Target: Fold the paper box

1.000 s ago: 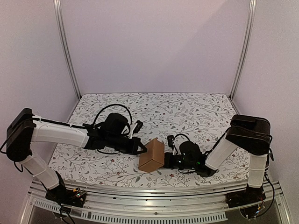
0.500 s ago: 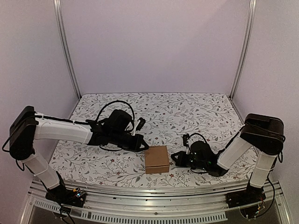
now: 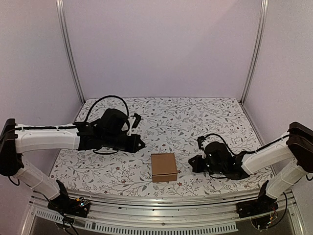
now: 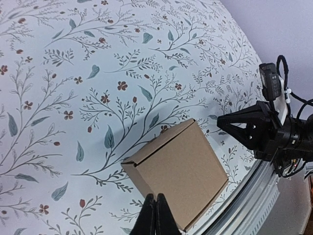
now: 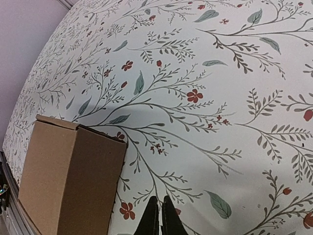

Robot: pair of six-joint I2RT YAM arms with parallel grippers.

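The paper box (image 3: 164,167) lies flat and closed on the worktop (image 3: 205,117) near the front edge (a second ago it stood tipped up between the tools), so the folding looks done. The left tool (image 3: 140,143) and right tool (image 3: 192,163) have backed away, both shut and empty, arms low on either side.

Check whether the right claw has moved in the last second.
Yes. The right claw has drawn back rightward, off the box, toward the table's right edge.
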